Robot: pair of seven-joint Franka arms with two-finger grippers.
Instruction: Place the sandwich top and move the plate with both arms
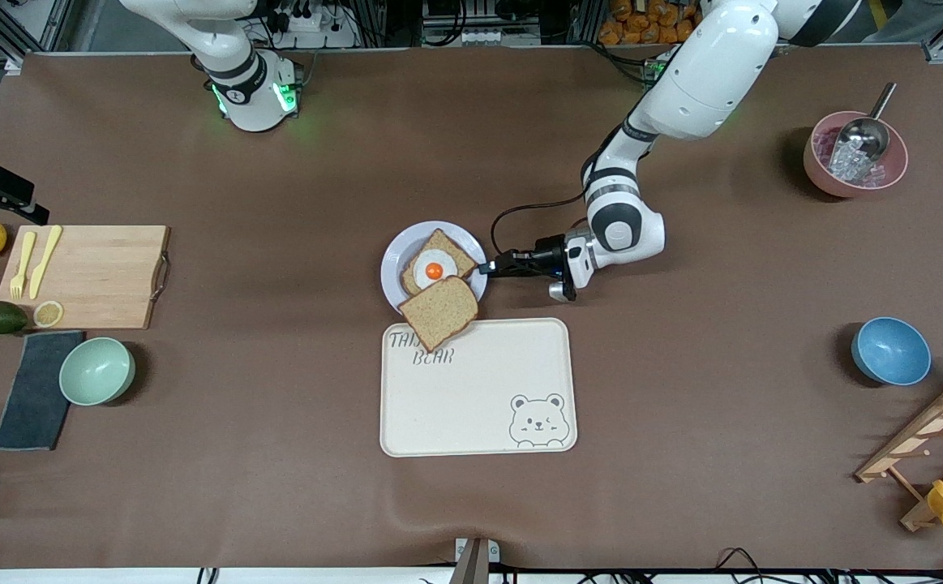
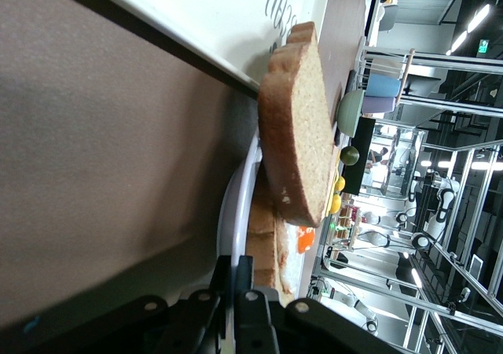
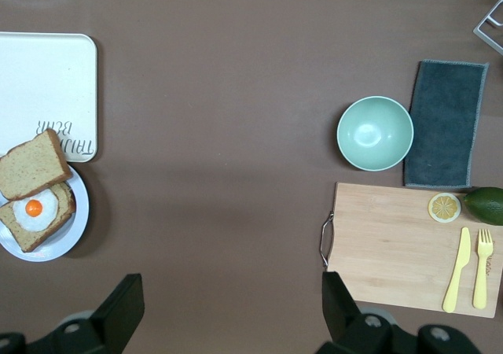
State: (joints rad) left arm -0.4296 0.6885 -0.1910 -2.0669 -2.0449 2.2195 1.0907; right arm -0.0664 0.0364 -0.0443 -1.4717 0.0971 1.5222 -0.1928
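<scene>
The pale round plate (image 1: 394, 259) sits mid-table, touching the cream tray (image 1: 479, 389). On it lies a bread slice with a fried egg (image 1: 434, 269). The plain sandwich top (image 1: 439, 312) leans tilted on that slice and overhangs the tray's corner. My left gripper (image 1: 489, 268) is low at the plate's edge toward the left arm's end, shut on the rim. In the left wrist view the jaws of the left gripper (image 2: 242, 263) pinch the thin plate rim (image 2: 232, 204) below the sandwich top (image 2: 295, 126). My right gripper (image 3: 232, 315) hangs open high over bare table, with the plate (image 3: 75, 228) off to one side.
Toward the right arm's end are a wooden cutting board (image 1: 90, 276) with yellow fork and knife, a mint bowl (image 1: 96, 371), a dark cloth (image 1: 33, 389), lemons and an avocado. Toward the left arm's end stand a blue bowl (image 1: 890, 350), a pink bowl with scoop (image 1: 855, 154) and a wooden rack (image 1: 933, 446).
</scene>
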